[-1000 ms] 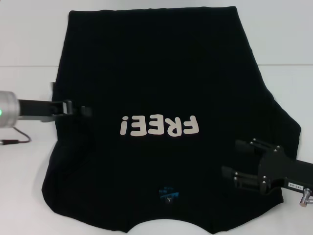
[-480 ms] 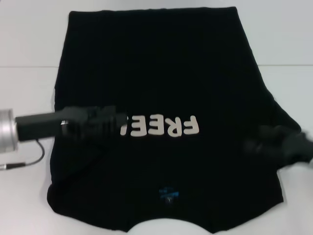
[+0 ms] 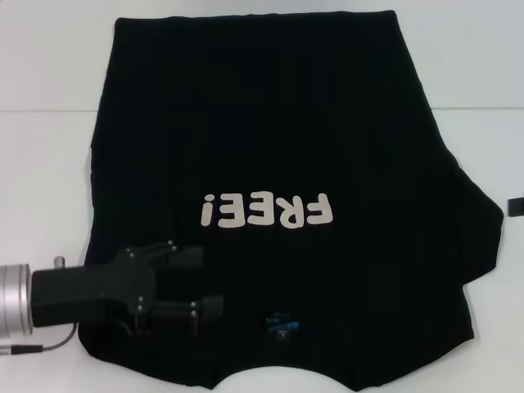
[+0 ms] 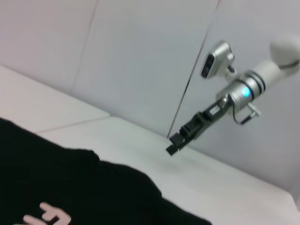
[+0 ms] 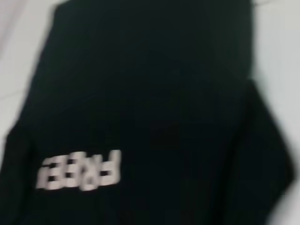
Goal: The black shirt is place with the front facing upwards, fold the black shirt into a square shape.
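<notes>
The black shirt [image 3: 270,139] lies spread flat on the white table [image 3: 41,65], front up. Its white "FREE!" lettering [image 3: 268,211] reads upside down to me, and the blue neck label [image 3: 281,322] is near the front edge. My left gripper [image 3: 195,281] hovers open over the shirt's near left part, beside the label, with nothing between its fingers. Only a black tip of my right gripper [image 3: 514,205] shows at the right edge. The left wrist view shows the right gripper [image 4: 176,143] raised above the table beyond the shirt [image 4: 70,187]. The right wrist view looks down on the shirt [image 5: 150,93].
White table [image 4: 211,187] surrounds the shirt on the left, right and far sides. A thin cable [image 3: 37,348] trails from the left arm at the near left. One sleeve [image 3: 483,221] juts out on the right.
My left gripper swept in from the shirt's left edge, then moved toward the near left by the neck label. My right gripper pulled off the shirt to the right edge.
</notes>
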